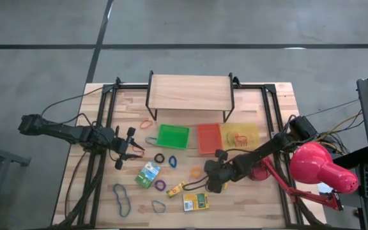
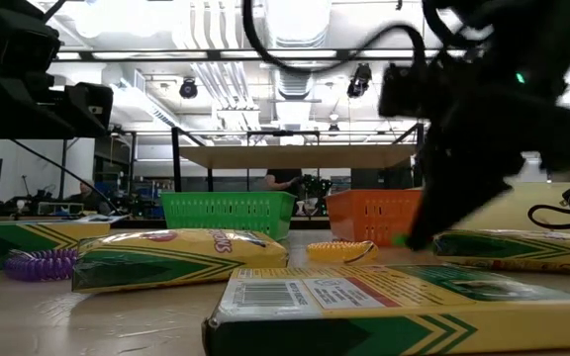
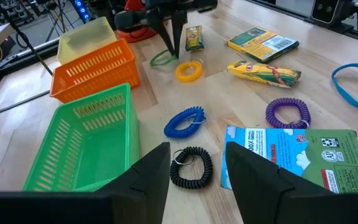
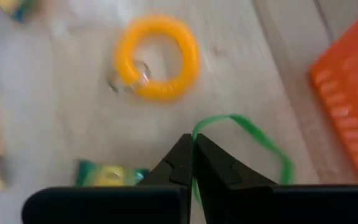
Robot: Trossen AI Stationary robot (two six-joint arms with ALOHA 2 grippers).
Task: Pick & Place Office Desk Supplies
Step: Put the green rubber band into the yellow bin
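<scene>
Right gripper (image 4: 193,163) pinched shut on green rubber band (image 4: 253,134), low on table just near of orange tray (image 4: 352,81), beside yellow coil (image 4: 157,57). Grasp step; next, probably lift and carry trayward. Left gripper (image 3: 194,165) waiting apart, left.

We take this for a robotics lab or workshop. Beyond the wooden table (image 1: 190,198) the low view opens onto a large hall: exposed white ceiling ducts (image 2: 216,79), hanging lamps (image 2: 188,89), and benches crowded with equipment (image 2: 117,198). A person (image 2: 283,180) stands far off, well beyond the gripper fingers. Grey concrete floor (image 1: 43,38) surrounds the table (dark seams cross it), with cables (image 1: 337,137) trailing off one side by a red desk lamp (image 1: 321,169).
</scene>
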